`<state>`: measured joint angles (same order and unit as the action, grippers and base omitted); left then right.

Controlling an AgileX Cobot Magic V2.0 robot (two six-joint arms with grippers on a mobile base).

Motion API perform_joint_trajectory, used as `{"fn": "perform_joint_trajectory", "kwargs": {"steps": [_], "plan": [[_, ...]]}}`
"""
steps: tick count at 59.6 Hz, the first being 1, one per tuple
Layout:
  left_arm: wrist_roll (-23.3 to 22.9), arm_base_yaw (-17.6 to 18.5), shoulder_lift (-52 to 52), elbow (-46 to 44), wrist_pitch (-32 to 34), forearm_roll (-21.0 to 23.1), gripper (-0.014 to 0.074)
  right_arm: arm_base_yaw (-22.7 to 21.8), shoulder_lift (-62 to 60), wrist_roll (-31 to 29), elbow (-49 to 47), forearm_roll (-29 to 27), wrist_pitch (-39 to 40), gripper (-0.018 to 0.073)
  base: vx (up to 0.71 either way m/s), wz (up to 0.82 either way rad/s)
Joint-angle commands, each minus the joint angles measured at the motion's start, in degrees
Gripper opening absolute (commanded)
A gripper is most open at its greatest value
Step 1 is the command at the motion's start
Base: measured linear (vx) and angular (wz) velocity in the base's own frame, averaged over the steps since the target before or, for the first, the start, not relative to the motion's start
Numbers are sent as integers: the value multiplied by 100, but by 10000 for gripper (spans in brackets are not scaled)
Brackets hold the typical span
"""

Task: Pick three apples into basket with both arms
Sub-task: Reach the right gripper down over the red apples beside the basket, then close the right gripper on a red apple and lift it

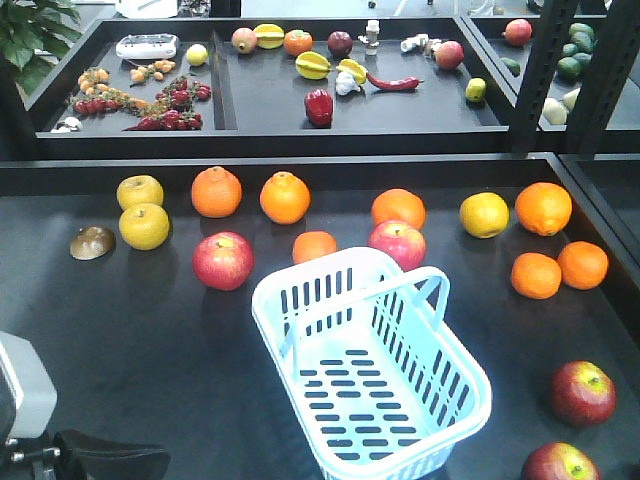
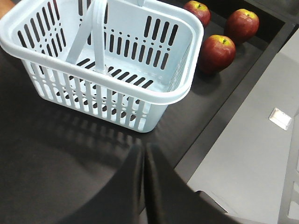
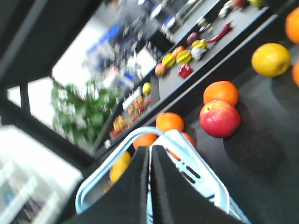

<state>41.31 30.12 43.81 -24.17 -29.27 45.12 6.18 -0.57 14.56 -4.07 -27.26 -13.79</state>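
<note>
The pale blue basket (image 1: 330, 268) stands empty in the middle of the black table. Two dark red apples (image 1: 583, 392) (image 1: 560, 465) lie at the table's near right corner. In the left wrist view three such apples (image 2: 217, 52) (image 2: 242, 23) (image 2: 197, 10) sit just beyond the basket (image 2: 126, 23). My left gripper (image 2: 142, 149) is shut on nothing, short of the basket's near wall. Only part of the left arm (image 1: 95, 460) shows, at the bottom left. My right gripper (image 3: 150, 149) is also shut and empty, held level off the basket's near side.
Two lighter pinkish apples (image 1: 223, 260) (image 1: 397, 243), several oranges (image 1: 285, 197) and yellow fruits (image 1: 144, 226) lie behind and beside the basket. A raised rear tray (image 1: 226, 110) holds more produce. Black frame posts (image 1: 545, 70) rise at the back right. The table edge (image 2: 219, 126) runs near the apples.
</note>
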Motion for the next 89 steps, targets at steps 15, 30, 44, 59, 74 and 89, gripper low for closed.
{"fn": "perform_joint_trajectory", "kwargs": {"steps": [15,30,44,59,74,89], "plan": [[-18,25,-21,-130,292,208,-7,-6,2437,-479,-3083,2726,-2925,1,0,0],[-19,25,-21,-130,286,208,-6,-6,3737,-386,-3676,3692,-3215,6,0,0],[-19,25,-21,-130,286,208,-6,-6,5546,-598,-4348,3803,-3983,158,0,0],[-19,25,-21,-130,262,208,-6,-6,7499,-722,-4498,3932,-4454,692,0,0],[-19,25,-21,-130,270,208,-6,-32,7814,-721,-4498,3684,-4172,720,0,0],[-19,25,-21,-130,282,208,-6,-663,8214,-1093,-4498,3227,-4104,711,0,0]]}}
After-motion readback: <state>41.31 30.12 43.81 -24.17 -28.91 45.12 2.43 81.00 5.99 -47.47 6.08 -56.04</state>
